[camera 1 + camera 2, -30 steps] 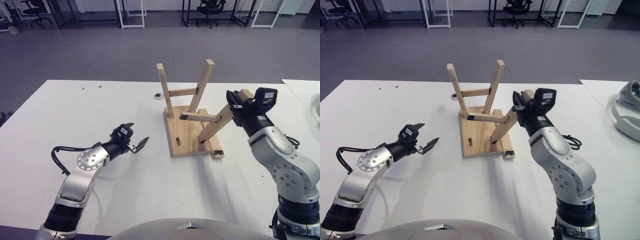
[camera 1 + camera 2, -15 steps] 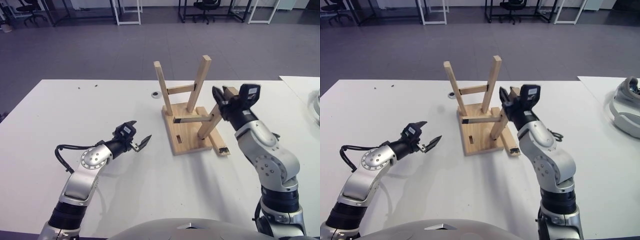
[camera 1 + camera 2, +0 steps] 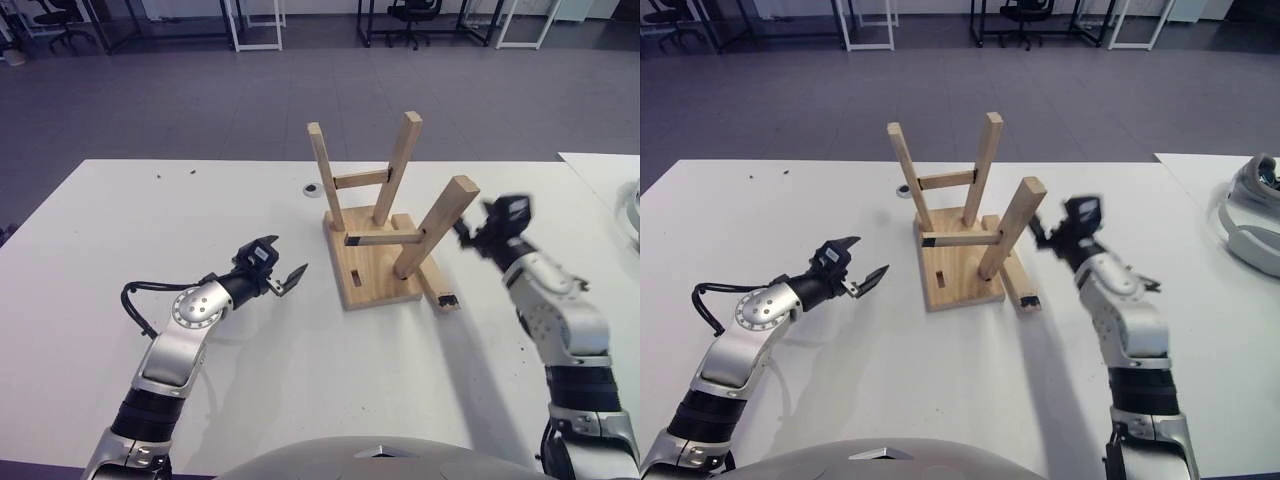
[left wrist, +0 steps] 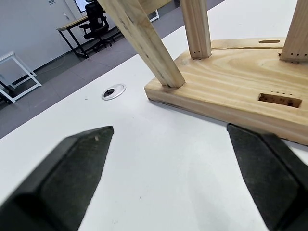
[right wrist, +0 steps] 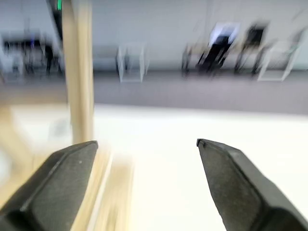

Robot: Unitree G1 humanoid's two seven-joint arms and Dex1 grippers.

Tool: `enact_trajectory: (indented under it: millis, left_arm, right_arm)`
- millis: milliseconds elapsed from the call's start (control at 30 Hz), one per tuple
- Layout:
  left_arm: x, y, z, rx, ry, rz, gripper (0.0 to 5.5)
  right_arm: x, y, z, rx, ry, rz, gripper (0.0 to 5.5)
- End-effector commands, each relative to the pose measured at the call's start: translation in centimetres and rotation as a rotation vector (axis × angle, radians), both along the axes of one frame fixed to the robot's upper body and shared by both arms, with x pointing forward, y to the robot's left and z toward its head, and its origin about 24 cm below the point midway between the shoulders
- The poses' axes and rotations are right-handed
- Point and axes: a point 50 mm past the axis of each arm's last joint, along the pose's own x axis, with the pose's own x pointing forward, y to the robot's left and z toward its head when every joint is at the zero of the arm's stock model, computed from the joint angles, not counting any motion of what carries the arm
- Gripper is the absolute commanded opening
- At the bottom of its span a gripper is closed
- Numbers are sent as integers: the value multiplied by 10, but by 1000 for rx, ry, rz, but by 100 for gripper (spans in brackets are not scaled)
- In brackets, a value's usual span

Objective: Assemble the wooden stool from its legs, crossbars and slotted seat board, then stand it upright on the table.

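Backed off the leaning leg [image 3: 436, 226], the right gripper [image 3: 470, 233] hangs released, badly blurred; left gripper [image 3: 288, 262] spread beside the upturned seat board [image 3: 372, 272], a loose piece [image 3: 441, 291] half-hidden behind

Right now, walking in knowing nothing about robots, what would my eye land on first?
Probably the half-built wooden stool, upside down in the middle of the white table: its seat board lies flat with three legs poking up. An open, empty tool hangs on each side, the left tool short of the board, the right tool by the leaning leg.
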Motion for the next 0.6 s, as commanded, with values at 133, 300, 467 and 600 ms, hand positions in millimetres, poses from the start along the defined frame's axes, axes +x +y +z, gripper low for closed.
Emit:
enact_trajectory:
  millis: [133, 300, 467, 600]
  left_arm:
    - [4, -4, 2, 9, -17, -10, 434]
    - [3, -3, 2, 12, -17, -3, 434]
    - [17, -4, 48, -160, -132, 32, 434]
    - [38, -9, 159, -745, -294, -2, 434]
  right_arm:
    - [-19, 14, -50, -102, 329, 87, 367]
    - [-21, 11, -48, -160, 399, 67, 273]
    - [-10, -8, -39, -168, 352, -74, 209]
    - [39, -50, 89, -191, -190, -232, 209]
